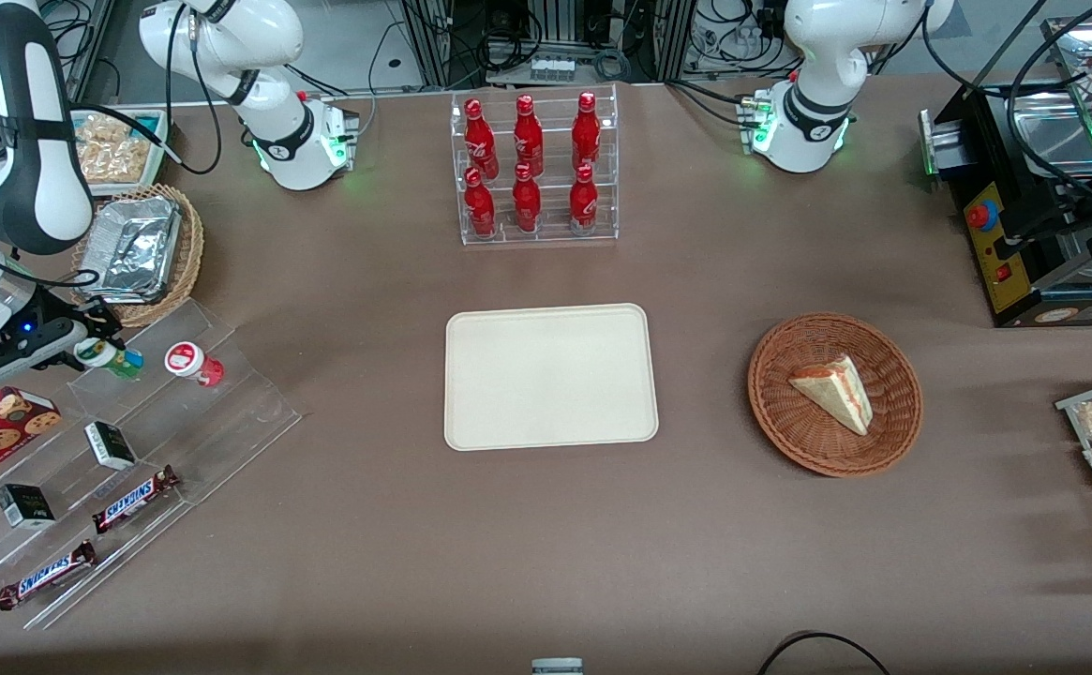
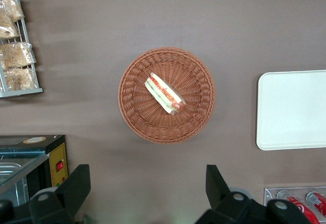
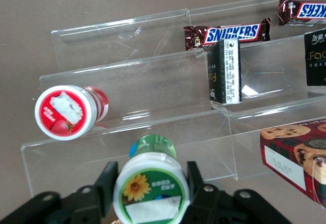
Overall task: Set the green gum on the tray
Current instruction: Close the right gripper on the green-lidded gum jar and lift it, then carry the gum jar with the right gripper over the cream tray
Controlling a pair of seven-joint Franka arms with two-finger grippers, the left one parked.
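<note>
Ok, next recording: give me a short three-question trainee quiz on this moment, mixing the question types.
1. True or false: the green gum already lies on the tray.
2. Multiple choice: what sits between the end effector fingers? A) the red gum B) the green gum C) a Snickers bar
3. Short answer: what lies in the round wicker basket?

Key
1. False. The gum is at the clear display stand at the working arm's end of the table, and the tray holds nothing.
2. B. One finger sits on each side of its lid; the red gum lies beside it, untouched.
3. A sandwich wedge.
</note>
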